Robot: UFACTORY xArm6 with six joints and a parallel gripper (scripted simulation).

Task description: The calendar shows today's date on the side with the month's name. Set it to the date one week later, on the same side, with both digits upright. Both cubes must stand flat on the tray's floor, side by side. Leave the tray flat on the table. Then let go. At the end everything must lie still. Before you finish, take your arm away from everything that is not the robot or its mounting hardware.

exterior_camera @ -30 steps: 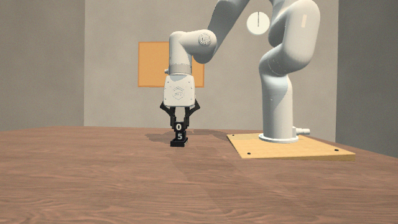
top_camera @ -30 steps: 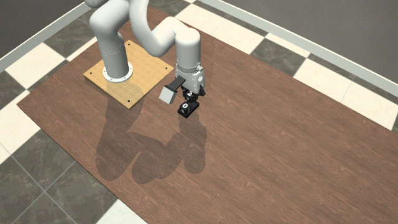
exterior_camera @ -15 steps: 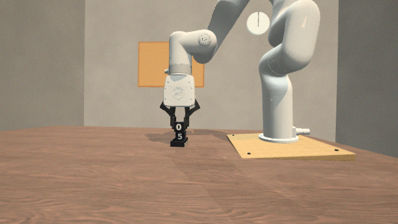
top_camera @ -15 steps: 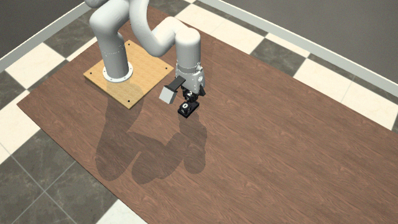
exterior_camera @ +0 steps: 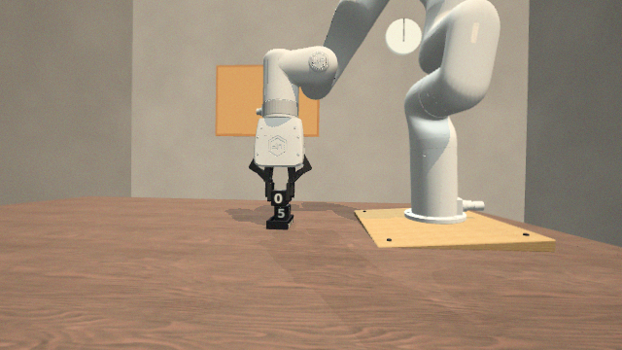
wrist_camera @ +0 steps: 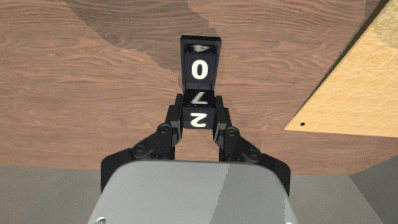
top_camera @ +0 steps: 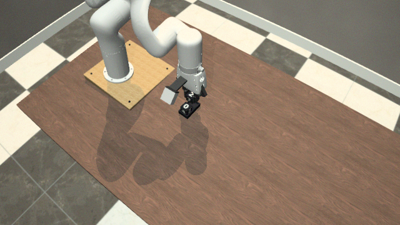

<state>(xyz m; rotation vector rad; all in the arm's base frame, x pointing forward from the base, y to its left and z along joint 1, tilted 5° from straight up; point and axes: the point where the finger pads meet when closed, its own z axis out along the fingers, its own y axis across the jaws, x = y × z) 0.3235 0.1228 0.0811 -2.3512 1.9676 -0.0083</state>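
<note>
My gripper (top_camera: 192,94) (exterior_camera: 280,192) (wrist_camera: 198,104) is shut on a black digit cube, the raised cube (top_camera: 190,95) (exterior_camera: 278,198) (wrist_camera: 198,119). It shows a white 2 and a 7 in the wrist view and a 0 in the exterior view. It is held above the free end of the black tray (top_camera: 194,111) (exterior_camera: 278,225) (wrist_camera: 200,38). The other black cube (top_camera: 185,107) (exterior_camera: 281,213) (wrist_camera: 200,70) sits in the tray's other end, with 0 on top and 5 facing the exterior camera. The tray stands on the table. The month's name cannot be read.
The wooden base plate (top_camera: 150,75) (exterior_camera: 457,235) (wrist_camera: 350,100) with the arm's foot stands to one side of the tray. A grey block on a dark bracket (top_camera: 169,95) juts out from the gripper's body. The brown table (top_camera: 265,156) (exterior_camera: 194,292) extends around the tray.
</note>
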